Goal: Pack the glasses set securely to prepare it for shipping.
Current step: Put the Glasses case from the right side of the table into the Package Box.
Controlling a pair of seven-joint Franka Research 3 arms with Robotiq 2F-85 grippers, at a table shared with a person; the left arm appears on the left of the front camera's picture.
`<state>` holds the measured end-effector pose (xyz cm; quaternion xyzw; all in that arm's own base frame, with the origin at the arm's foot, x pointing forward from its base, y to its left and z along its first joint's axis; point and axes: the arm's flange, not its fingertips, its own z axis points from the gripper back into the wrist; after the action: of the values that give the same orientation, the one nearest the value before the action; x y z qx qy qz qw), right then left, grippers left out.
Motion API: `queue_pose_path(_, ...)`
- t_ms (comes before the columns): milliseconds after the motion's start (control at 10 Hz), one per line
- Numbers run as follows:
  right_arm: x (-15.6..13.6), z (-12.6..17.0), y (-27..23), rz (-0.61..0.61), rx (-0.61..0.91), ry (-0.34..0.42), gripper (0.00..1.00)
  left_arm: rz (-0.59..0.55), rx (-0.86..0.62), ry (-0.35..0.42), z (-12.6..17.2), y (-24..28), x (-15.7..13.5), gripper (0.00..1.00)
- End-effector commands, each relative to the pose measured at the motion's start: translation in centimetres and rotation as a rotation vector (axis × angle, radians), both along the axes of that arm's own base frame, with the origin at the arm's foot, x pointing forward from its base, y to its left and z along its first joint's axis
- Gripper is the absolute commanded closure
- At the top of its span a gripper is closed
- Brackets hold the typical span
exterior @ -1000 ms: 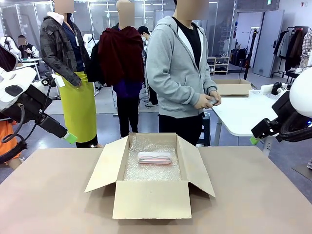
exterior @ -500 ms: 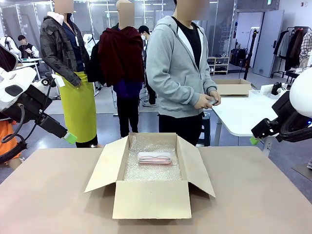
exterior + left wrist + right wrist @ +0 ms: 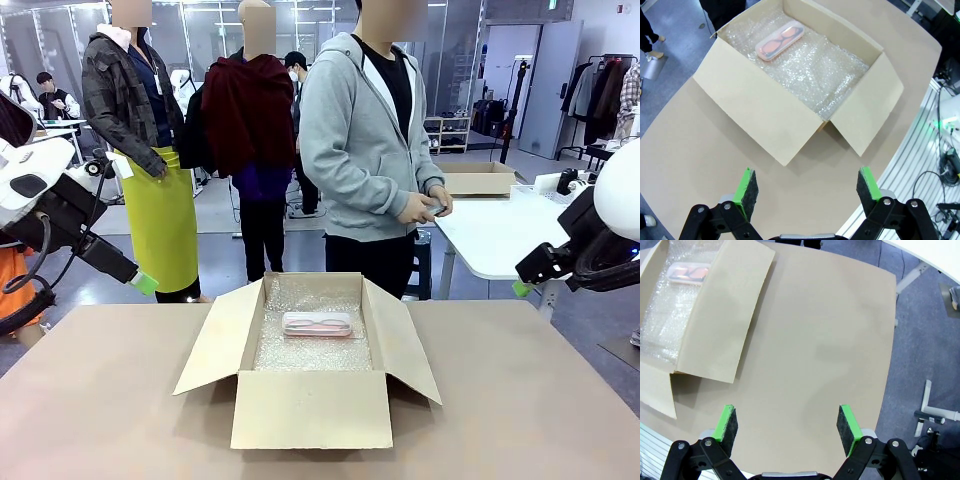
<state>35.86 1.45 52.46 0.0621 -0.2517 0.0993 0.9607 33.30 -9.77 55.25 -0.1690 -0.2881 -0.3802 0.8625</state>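
Pink glasses case (image 3: pixel 317 324), flat, rounded, translucent lid: on bubble wrap (image 3: pixel 305 356) inside cardboard box (image 3: pixel 310 412). Left gripper (image 3: pixel 807 181), right gripper (image 3: pixel 788 421): jaws wide, empty.

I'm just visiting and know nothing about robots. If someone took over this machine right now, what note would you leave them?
Left gripper: open, empty, raised left of the open brown cardboard box.
Right gripper: open, empty, raised to its right.
Pale pink translucent-lidded glasses case: flat on the clear bubble wrap inside that box, near its far wall.
Done: box lined, pink case in.
Left: probably padding on top, then closing the flaps. The grey-hooded person's hands hold something small and dark; I cannot tell what.
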Motion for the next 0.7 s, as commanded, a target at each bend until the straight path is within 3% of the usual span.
queue_pose_path(0, 0.00, -0.06, 0.14, -0.006, -0.005, 0.001, 0.00, -0.014, -0.013, -0.001, 0.13, 0.14, 0.00, 0.00)
queue_pose_path(600, 0.00, -0.06, 0.14, -0.006, -0.005, 0.001, 0.00, -0.014, -0.013, -0.001, 0.13, 0.14, 0.00, 0.00)
